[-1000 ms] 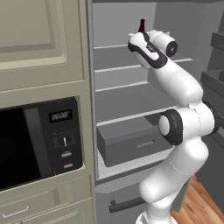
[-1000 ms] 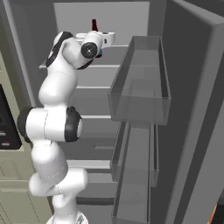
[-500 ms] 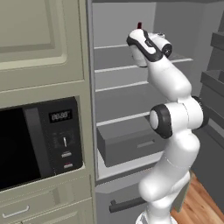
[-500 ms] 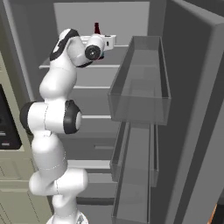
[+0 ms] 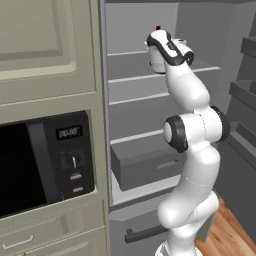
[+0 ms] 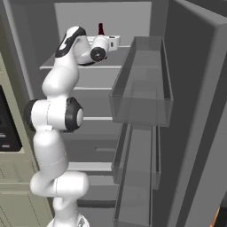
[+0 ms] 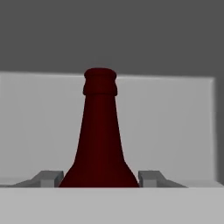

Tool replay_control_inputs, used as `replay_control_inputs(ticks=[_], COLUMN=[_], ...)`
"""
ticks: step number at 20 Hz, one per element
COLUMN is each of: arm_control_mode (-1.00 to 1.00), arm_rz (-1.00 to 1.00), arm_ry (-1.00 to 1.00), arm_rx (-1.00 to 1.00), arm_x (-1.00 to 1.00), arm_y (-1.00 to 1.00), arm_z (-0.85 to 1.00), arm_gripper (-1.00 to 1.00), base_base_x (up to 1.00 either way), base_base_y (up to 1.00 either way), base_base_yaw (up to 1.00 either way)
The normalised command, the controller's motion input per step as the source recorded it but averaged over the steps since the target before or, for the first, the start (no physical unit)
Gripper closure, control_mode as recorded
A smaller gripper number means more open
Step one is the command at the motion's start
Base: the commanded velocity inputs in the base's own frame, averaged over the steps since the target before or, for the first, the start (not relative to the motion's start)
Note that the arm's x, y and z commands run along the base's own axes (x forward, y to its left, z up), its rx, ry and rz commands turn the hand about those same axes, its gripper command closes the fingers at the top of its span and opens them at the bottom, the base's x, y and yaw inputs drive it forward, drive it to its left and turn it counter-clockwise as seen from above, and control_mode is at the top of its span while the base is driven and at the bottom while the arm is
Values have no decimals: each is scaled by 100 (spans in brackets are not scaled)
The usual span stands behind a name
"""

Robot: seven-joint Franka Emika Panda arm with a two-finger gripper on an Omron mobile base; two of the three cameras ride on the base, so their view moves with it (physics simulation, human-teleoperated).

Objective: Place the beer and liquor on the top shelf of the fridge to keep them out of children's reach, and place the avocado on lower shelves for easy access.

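While the arm reaches high into the fridge (image 5: 150, 90), one dark red bottle (image 7: 99, 135) stands upright between the fingers (image 7: 151, 177) of the gripper (image 7: 99, 177), which look closed on its shoulder. Its long axis is vertical, neck up. It sits over the top shelf (image 6: 57, 65), near the front edge. I count one bottle, one gripper.

A dark red bottle (image 7: 99, 135) is seen upright inside the fridge (image 5: 150, 100), at the level of the top shelf (image 6: 80, 66), its neck and lipped mouth standing against the grey back wall. The lower shelves (image 5: 140, 97) are seen as thin grey boards with pale front edges.
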Motion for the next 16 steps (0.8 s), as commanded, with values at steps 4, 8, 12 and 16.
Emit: replay_control_inputs(ticks=[4,8,12,16], arm_control_mode=[-100,-100,-100,-100], arm_rz=[0,0,0,0], arm_ry=[0,0,1,3], arm_rx=[0,0,0,-1], arm_x=[41,36,10,0], arm_y=[0,2,0,0], arm_z=[-7,-2,0,0], arm_gripper=[100,100,-100,-100], base_base_x=[0,0,0,0], base_base_y=[0,0,0,0], base_base_yaw=[0,0,0,0])
